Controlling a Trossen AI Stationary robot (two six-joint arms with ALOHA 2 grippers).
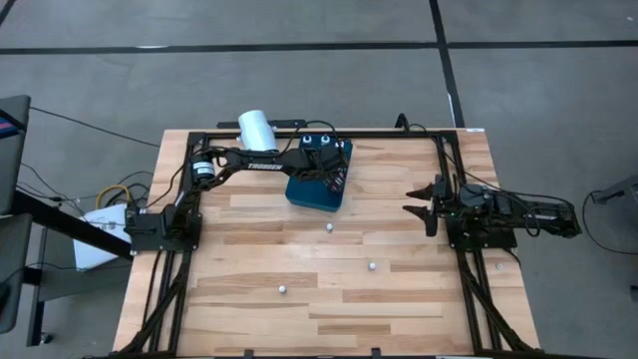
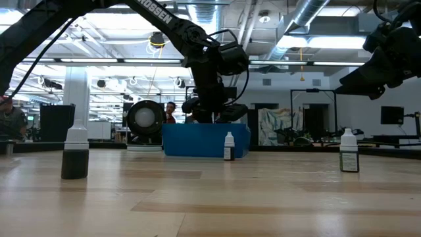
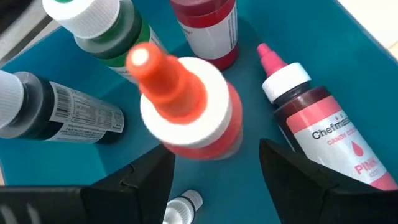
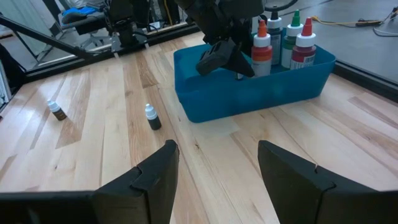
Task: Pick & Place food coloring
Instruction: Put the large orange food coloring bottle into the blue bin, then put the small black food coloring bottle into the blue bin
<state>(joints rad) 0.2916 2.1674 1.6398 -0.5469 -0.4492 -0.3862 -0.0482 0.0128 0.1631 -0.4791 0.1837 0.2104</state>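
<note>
A blue tray (image 1: 317,189) sits at the table's far middle. In it are several food coloring bottles: green (image 3: 102,28), red (image 3: 208,31), pink (image 3: 323,124) and dark (image 3: 56,112). My left gripper (image 3: 216,151) hangs open over the tray, slanting down. An orange-tipped red bottle (image 3: 186,106) stands between its fingers on the tray floor. Three small bottles stand loose on the wood (image 1: 329,227), (image 1: 372,266), (image 1: 282,289). My right gripper (image 1: 424,204) waits open at the table's right side, holding nothing. My left gripper comes from above at a slant, a finger on each side of the orange-tipped bottle's body. One finger (image 3: 292,174) stands clear of it, with tray floor showing between. The other finger (image 3: 146,180) lies close to the bottle's side; I cannot tell whether it touches.
A large white cylinder (image 1: 255,128) lies at the far edge, left of the tray. A black frame (image 1: 439,150) borders the table. Bare wood lies between the tray and the near edge, apart from the loose bottles (image 2: 75,153), (image 2: 228,146), (image 2: 348,151).
</note>
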